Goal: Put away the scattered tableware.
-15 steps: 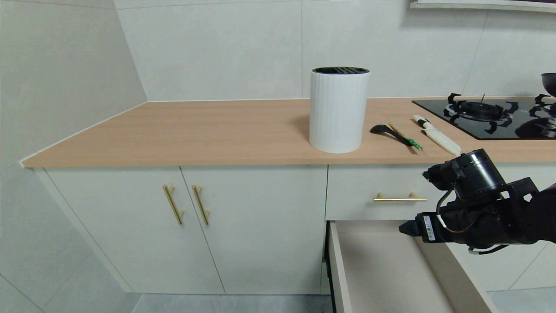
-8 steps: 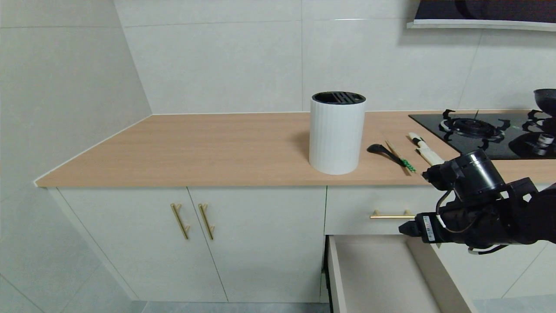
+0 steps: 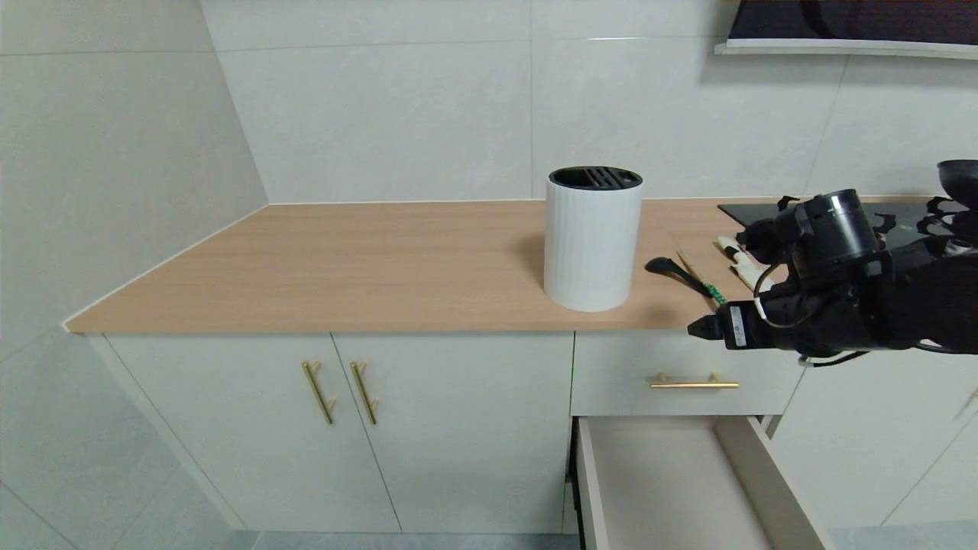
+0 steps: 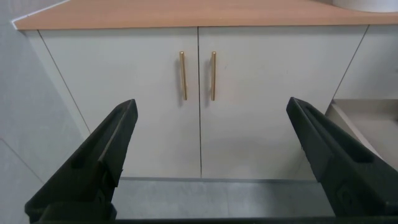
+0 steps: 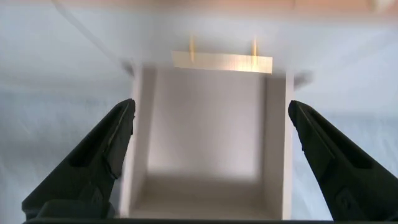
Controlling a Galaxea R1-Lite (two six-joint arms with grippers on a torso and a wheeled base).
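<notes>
The scattered tableware lay on the wooden desk [image 3: 382, 260], to the right of a tall white ribbed holder [image 3: 592, 241] with a black slotted top. Nearest the holder was a black spoon [image 3: 666, 266]. Just right of it lay a pair of chopsticks [image 3: 694, 272] with a green band at the near end, and further right a pale knife [image 3: 735, 253], partly hidden behind the right arm. All three lay between the holder and the black stove [image 3: 745, 208] at the far right.

The right gripper [image 5: 211, 107] hung in front of the desk's near edge, above an open drawer [image 3: 672, 481]. Its fingers were spread wide and held nothing.

The left gripper [image 4: 211, 106] faced the two pale cabinet doors [image 4: 199, 93] under the left part of the desk, each with an upright gold handle. Its fingers were also spread apart and held nothing.

A closed drawer front [image 3: 688, 367] with a gold bar handle sat just above the open drawer.
</notes>
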